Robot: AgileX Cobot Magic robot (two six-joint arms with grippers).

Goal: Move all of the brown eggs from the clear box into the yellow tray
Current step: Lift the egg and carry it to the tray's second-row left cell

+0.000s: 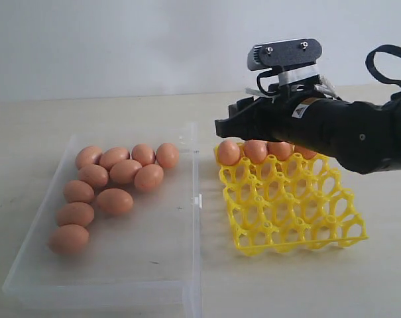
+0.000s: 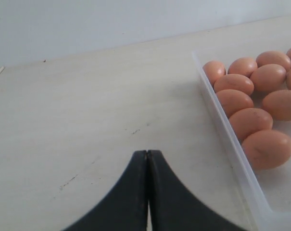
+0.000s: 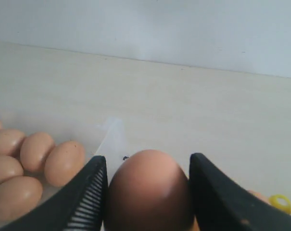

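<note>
**Egg shuffle: far row of the tray filled, loads left in the box**

Starting far left: the left tool (image 2: 147, 153) is pinched fully closed with nothing in it, hanging over bare table (image 2: 87, 96) just left of the clear box (image 1: 147, 245). Eleven or so brown eggs (image 1: 125, 171) sit in that box, bunched along its far and left sides, most of them touching a neighbour.

Next over is the yellow tray (image 1: 299, 225), with four eggs along its far row and every other cell empty. The right tool (image 3: 147, 161) is over the far-left cell with its jaws spread wide around one brown egg (image 3: 147, 192), and the ribbed pad (image 3: 87, 202) looks to be against the shell on both sides.

Handling-wise, I'd guess these are light, stiff, smooth and easy to crack or squirt out of a grip. Best bet is taking each across its widest middle with gentle pressure, starting with a loose one at the edge of the bunch.
</note>
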